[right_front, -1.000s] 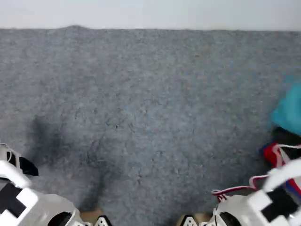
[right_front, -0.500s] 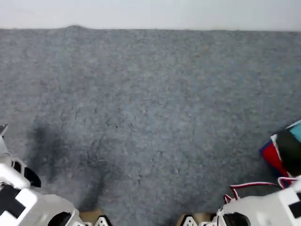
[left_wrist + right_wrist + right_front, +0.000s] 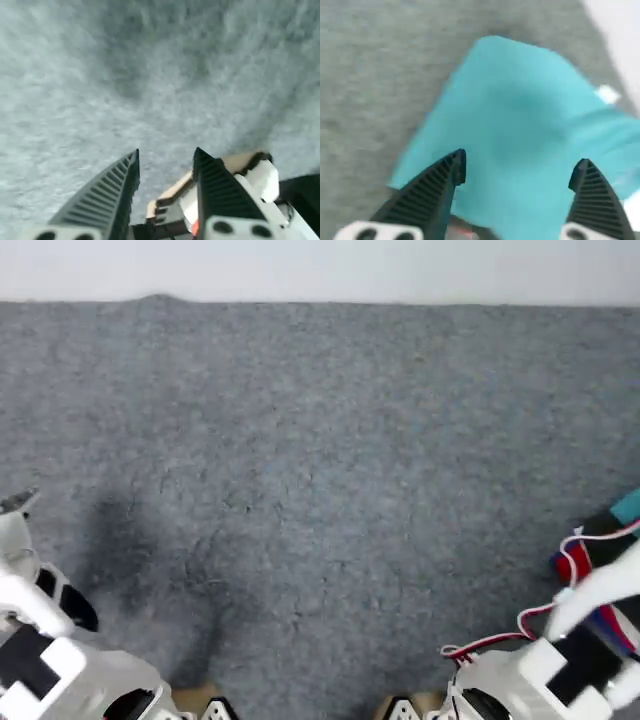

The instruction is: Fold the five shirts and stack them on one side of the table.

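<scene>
At the table's right edge lies a stack of folded shirts (image 3: 580, 562) with red, black and blue layers, topped by a teal shirt (image 3: 628, 506). In the right wrist view the teal shirt (image 3: 520, 105) lies flat under my right gripper (image 3: 520, 162), which hovers open just above it and holds nothing. In the high view the right arm (image 3: 575, 655) partly covers the stack. My left gripper (image 3: 166, 152) is open and empty over bare grey felt. The left arm (image 3: 40, 645) stands at the front left corner.
Grey felt (image 3: 320, 440) covers the table up to a white wall at the back. The arm bases and a wooden strip (image 3: 200, 700) sit along the front edge, the strip also seen as a wooden edge (image 3: 240, 162) behind the left gripper.
The teal shirt, a blur higher at the right edge a second ago, now lies on the stack. The right arm dipped back and returned over the stack. The left arm's tip crept toward the front.
</scene>
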`<state>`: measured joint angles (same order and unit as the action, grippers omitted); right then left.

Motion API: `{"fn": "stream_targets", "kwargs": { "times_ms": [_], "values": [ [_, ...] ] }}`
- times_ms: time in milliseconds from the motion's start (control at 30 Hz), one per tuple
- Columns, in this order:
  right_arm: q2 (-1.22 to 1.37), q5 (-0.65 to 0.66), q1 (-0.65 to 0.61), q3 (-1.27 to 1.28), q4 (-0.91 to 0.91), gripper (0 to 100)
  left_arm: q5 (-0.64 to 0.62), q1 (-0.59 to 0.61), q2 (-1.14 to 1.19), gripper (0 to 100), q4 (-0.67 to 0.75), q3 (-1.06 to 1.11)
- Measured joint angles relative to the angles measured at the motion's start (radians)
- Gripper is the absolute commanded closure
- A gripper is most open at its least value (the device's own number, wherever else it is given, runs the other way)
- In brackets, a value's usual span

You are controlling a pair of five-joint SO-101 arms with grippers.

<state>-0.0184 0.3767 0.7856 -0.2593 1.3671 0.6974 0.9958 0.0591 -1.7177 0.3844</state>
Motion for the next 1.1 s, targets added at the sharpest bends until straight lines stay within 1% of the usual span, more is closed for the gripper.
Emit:
{"fn": "stream_targets", "kwargs": {
  "times_ms": [67, 100, 133, 167, 233, 267, 300, 333, 433, 533, 667, 733, 833, 967, 1100],
  "values": [
    [-0.028, -0.101, -0.074, -0.015, 0.069, 67.8, -0.031, -0.006, 0.000, 84, 0.000, -0.061],
    [-0.051, -0.152, -0.124, -0.021, 0.109, 70.8, -0.068, -0.009, 0.000, 84, 0.000, -0.098],
    [-0.077, -0.196, -0.181, -0.028, 0.152, 75.8, -0.110, -0.015, 0.000, 84, 0.000, -0.138],
    [-0.097, -0.229, -0.244, -0.034, 0.198, 82.8, -0.157, -0.025, 0.000, 85, 0.000, -0.184],
    [-0.127, -0.259, -0.377, -0.037, 0.287, 99.8, -0.259, -0.052, -0.008, 89, -0.003, -0.259],
    [-0.133, -0.264, -0.448, -0.037, 0.325, 98.6, -0.310, -0.068, -0.023, 92, -0.005, -0.278],
    [-0.135, -0.264, -0.514, -0.037, 0.358, 94.3, -0.362, -0.086, -0.044, 96, -0.005, -0.287],
    [-0.138, -0.264, -0.569, -0.037, 0.374, 93.1, -0.407, -0.114, -0.074, 100, -0.005, -0.290],
    [-0.158, -0.244, -0.671, -0.023, 0.388, 94.6, -0.511, -0.230, -0.187, 99, -0.006, -0.279],
    [-0.199, -0.229, -0.733, 0.057, 0.390, 99.5, -0.543, -0.385, -0.339, 99, -0.006, -0.207],
    [-0.325, -0.229, -0.848, 0.238, 0.390, 98.5, -0.552, -0.539, -0.578, 99, -0.006, -0.078],
    [-0.405, -0.226, -0.890, 0.368, 0.390, 99.1, -0.552, -0.575, -0.695, 99, -0.003, 0.005],
    [-0.511, -0.226, -0.954, 0.623, 0.350, 99.1, -0.552, -0.589, -0.853, 99, 0.069, 0.167],
    [-0.667, -0.226, -0.971, 0.964, 0.215, 99.1, -0.552, -0.598, -1.046, 99, 0.195, 0.402],
    [-0.861, -0.226, -0.982, 1.206, 0.051, 99.1, -0.552, -0.614, -1.226, 99, 0.232, 0.569]
  ]
}}
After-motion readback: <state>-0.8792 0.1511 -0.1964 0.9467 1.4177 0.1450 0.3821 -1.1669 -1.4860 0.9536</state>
